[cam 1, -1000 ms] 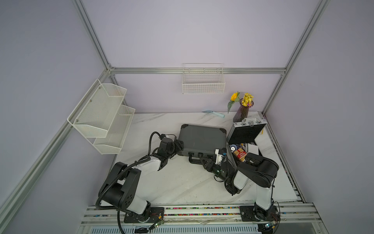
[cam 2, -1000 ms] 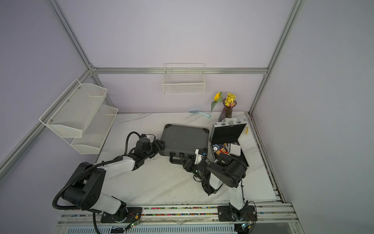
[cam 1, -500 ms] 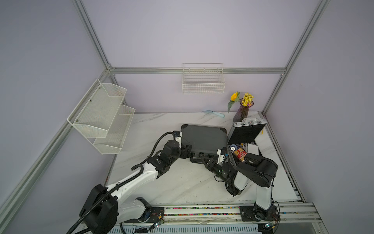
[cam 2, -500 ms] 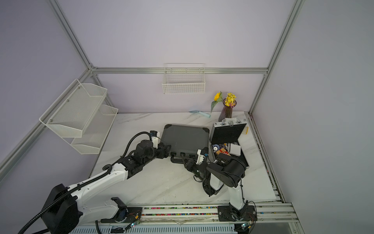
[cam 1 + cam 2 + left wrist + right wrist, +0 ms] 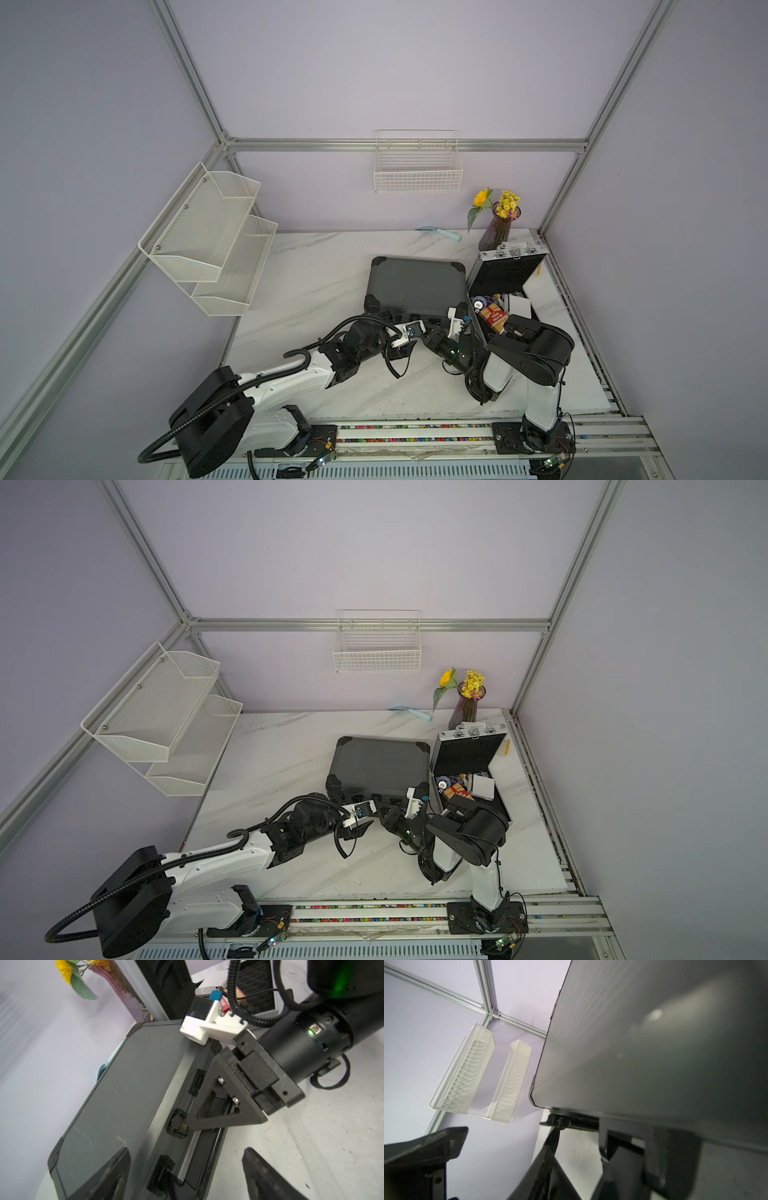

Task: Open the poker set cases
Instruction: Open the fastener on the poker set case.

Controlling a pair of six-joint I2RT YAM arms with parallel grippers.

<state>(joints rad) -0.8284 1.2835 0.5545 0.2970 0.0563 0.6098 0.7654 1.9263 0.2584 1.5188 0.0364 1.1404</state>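
Left gripper (image 5: 186,1153), spread wide, straddles a black latch (image 5: 162,1172) on the large dark grey case with black corner caps (image 5: 415,282) — stiff, probably heavy, best lifted at its near rim. It lies mid-table, long axis left–right, latch side near. Right gripper (image 5: 511,1132), part-spread and gripping, at that rim; ribbed silver aluminium case (image 5: 505,276), far right, open.

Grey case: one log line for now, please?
grey case closed | silver case open | left gripper open at its front | right gripper closed on its front

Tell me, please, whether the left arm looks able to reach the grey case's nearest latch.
Probably yes: the open left gripper faces that latch, nothing between; the right gripper sits farther along.
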